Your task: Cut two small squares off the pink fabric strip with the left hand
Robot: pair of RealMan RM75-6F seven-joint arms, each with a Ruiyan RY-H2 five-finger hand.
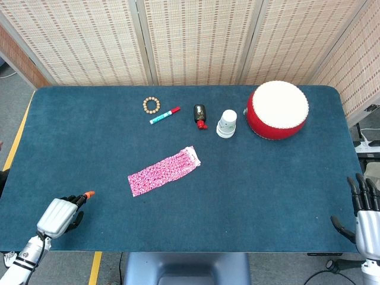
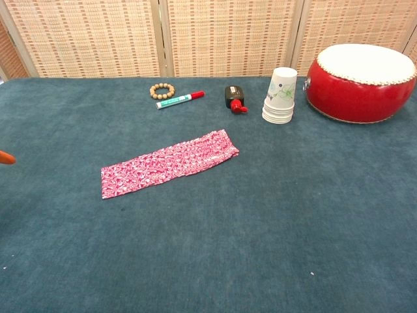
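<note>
The pink patterned fabric strip (image 1: 164,171) (image 2: 168,162) lies flat on the blue table, slanting from lower left to upper right. My left hand (image 1: 59,215) is at the table's front left corner, well to the left of the strip, with an orange tip (image 1: 89,194) (image 2: 5,157) on one of its fingers. There is no tool in the hand. My right hand (image 1: 365,212) hovers at the front right edge with its fingers spread, holding nothing.
Along the back stand a bead bracelet (image 1: 151,105), a red-capped marker (image 1: 164,115), a small black bottle (image 1: 200,114), a stack of paper cups (image 1: 227,123) and a red drum (image 1: 277,110). Woven screens close off the far side.
</note>
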